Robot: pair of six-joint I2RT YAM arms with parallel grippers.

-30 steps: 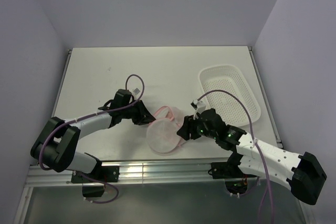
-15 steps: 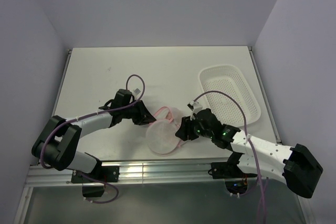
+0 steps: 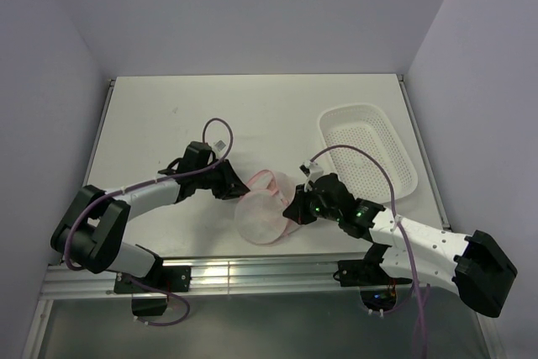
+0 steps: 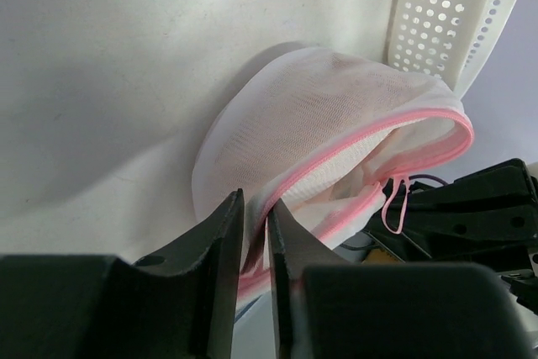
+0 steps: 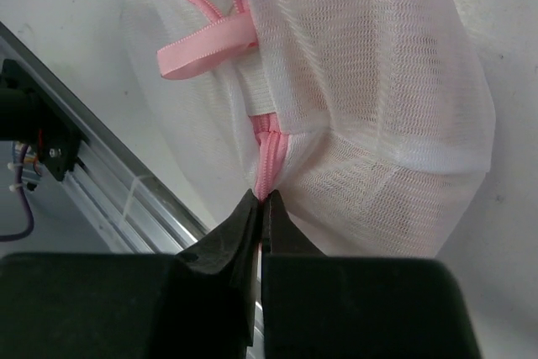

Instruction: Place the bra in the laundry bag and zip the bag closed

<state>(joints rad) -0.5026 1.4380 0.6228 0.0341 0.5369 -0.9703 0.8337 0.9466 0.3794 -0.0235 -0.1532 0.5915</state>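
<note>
The laundry bag, a round white mesh pouch with a pink zipper rim, lies near the table's front edge between both arms. My left gripper is at its left side. In the left wrist view that gripper is shut on the bag's pink rim, and the zipper gapes partly open. My right gripper is at the bag's right side. In the right wrist view it is shut on the pink zipper end below the bag's mesh dome. The bra is hidden; only pale fabric shows inside the gap.
A white perforated basket stands at the right, just behind the right arm, and its wall shows close behind the bag. The metal rail of the table's front edge runs just below the bag. A pink ribbon loop hangs off the zipper.
My right gripper has moved slightly left onto the bag and gone from open to shut on the zipper end. The left arm and the bag have barely moved.
</note>
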